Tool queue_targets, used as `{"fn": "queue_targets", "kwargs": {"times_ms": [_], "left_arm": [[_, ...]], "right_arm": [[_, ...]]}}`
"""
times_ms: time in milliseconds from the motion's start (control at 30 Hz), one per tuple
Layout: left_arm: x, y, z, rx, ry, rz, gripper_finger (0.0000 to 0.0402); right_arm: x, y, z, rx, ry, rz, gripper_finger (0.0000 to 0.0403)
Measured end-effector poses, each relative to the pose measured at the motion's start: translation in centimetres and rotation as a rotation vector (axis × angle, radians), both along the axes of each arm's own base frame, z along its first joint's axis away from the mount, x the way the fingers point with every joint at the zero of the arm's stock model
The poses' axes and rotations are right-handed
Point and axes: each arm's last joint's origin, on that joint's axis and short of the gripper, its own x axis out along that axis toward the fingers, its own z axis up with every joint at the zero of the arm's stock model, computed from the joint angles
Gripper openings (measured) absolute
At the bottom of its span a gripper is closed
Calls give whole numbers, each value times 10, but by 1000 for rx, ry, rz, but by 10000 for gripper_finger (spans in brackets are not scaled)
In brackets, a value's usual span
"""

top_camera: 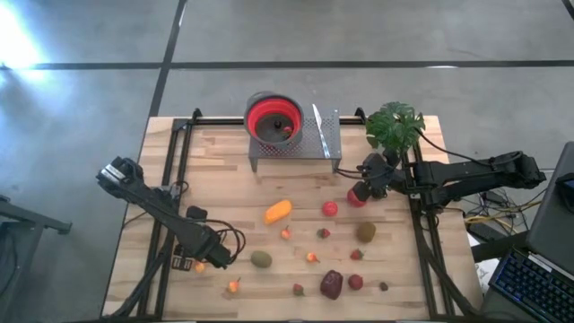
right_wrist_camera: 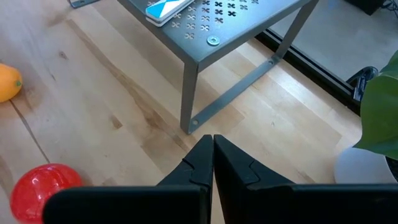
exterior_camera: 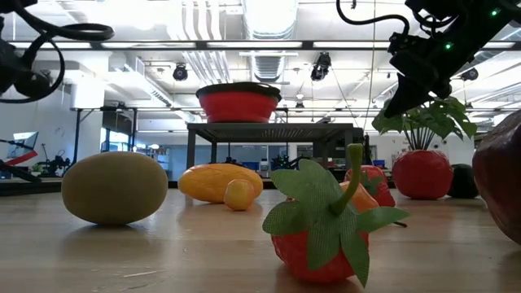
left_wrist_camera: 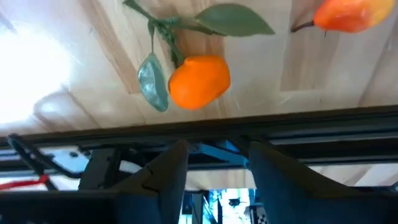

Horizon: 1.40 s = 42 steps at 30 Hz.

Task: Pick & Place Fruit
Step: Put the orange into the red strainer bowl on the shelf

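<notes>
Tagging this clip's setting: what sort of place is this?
Probably a robotics lab or workshop: a butcher-block table on a bare concrete floor, open ceiling ducts and strip lights, and a computer keyboard beside the rig.

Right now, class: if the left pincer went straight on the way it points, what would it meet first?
Probably the small orange fruit with green leaves, lying just beyond the left pincer; its jaws stand apart, though depth is uncertain.
</notes>
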Motion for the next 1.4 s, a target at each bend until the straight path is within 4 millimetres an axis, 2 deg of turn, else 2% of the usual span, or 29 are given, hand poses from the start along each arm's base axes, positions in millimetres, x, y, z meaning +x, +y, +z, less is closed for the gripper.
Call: {"fn": "queue_targets", "kwargs": {"times_ms": [167, 300, 400, 667, 800, 1200, 1400], "left_arm": [[1, 0, -2, -8, -12, -41, 228], [5, -2, -5, -58, -62, -129, 240], [4, 0, -11, -49, -85, -166, 238], [-10, 11, -34, -21, -13, -172, 234], [-8, 10, -42, -59, -60, -192, 234], [-9, 11, -49, -67, -93, -232, 231], [-5, 9, -51, -86, -136, -251, 210]], "right_arm": [[0, 0, 0, 0, -1, 0, 8], [0, 0, 0, 0, -1, 0, 8], [0, 0, 0, 0, -1, 0, 8], [0, 0, 0, 0, -1, 0, 8], [0, 0, 0, -1, -1, 0, 8], [0, 0, 0, -1, 1, -1, 8], [-1, 0, -2, -2, 5, -1, 8]]}}
